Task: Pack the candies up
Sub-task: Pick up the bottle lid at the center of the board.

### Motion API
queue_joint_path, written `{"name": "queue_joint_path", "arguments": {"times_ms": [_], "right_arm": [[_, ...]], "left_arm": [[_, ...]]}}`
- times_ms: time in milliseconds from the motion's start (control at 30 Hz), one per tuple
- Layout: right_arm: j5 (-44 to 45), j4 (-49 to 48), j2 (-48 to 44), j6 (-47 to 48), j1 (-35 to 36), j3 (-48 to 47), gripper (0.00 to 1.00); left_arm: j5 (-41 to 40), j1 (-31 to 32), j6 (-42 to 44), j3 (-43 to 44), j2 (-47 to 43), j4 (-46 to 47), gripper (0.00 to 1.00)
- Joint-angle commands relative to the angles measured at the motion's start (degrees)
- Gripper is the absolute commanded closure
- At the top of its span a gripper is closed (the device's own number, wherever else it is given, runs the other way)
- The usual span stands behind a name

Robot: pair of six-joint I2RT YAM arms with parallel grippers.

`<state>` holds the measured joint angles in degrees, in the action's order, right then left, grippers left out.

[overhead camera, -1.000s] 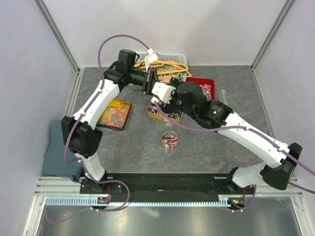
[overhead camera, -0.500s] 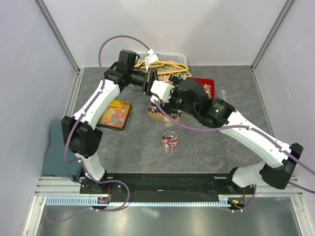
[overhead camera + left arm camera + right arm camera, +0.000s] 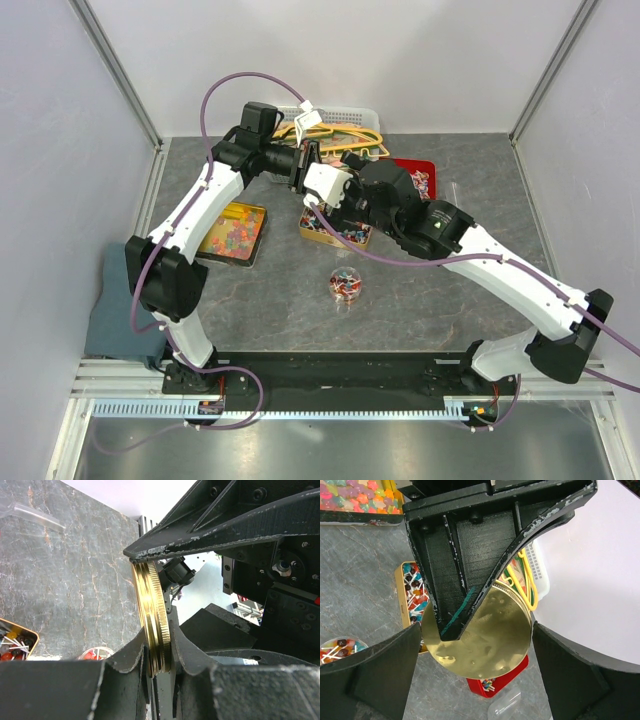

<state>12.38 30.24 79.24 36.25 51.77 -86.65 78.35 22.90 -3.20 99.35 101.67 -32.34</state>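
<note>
My left gripper (image 3: 159,652) is shut on a round gold lid (image 3: 150,605), held on edge in the air at the back of the table (image 3: 303,168). My right gripper (image 3: 476,640) is open, one finger on each side of that lid (image 3: 490,645), right next to the left gripper (image 3: 322,185). Below them, a gold tin (image 3: 335,228) holds red, blue and white wrapped candies. A yellow tray (image 3: 232,232) holds orange, yellow and pink gummies. A small round jar (image 3: 345,284) holds some wrapped pieces.
A red tin (image 3: 415,178) with a few candies sits at the back right, with a clear plastic piece (image 3: 505,707) beside it. A white basket (image 3: 335,125) of yellow hangers stands against the back wall. A blue-grey cloth (image 3: 115,310) lies on the table's left edge.
My right gripper has moved left and back, closing in around the lid that the left gripper holds. The left arm has stayed still.
</note>
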Motion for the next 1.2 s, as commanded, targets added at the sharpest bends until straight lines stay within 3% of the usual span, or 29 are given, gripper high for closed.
{"name": "queue_joint_path", "arguments": {"times_ms": [0,567,767,800,867,933,967,1067,1167], "right_arm": [[0.8,-2.55,0.12,-0.3,0.35,0.34,0.02],[3.26,-4.05,0.04,0.4,0.26,1.57,0.04],[3.0,-4.13,0.12,0.66,0.35,1.84,0.21],[2.91,-4.14,0.04,0.58,0.26,1.84,0.33],[2.74,-4.14,0.04,0.58,0.26,1.75,0.4],[2.91,-3.96,-0.14,0.58,0.26,1.92,0.41],[2.91,-3.96,-0.23,0.58,0.26,1.93,0.41],[3.0,-3.87,-0.93,0.58,0.26,2.63,0.41],[3.17,-3.87,-1.81,0.49,0.26,3.77,0.41]], "left_arm": [[1.46,0.13,-1.46,0.23,0.02,1.84,0.98],[1.72,0.13,-1.54,0.14,-0.07,1.84,0.98],[1.72,0.13,-1.54,0.14,-0.07,1.84,0.98],[1.81,0.13,-1.54,0.05,-0.07,1.93,0.98],[1.55,0.05,-1.46,-0.03,-0.07,1.93,0.98],[0.94,0.04,-1.46,0.05,-0.07,1.93,0.92],[0.5,-0.04,-1.28,-0.03,-0.24,1.93,0.78],[-1.26,-1.35,-0.84,0.4,-0.85,1.75,0.57],[-1.71,-3.9,-1.98,0.84,-1.12,2.71,0.52]]}}
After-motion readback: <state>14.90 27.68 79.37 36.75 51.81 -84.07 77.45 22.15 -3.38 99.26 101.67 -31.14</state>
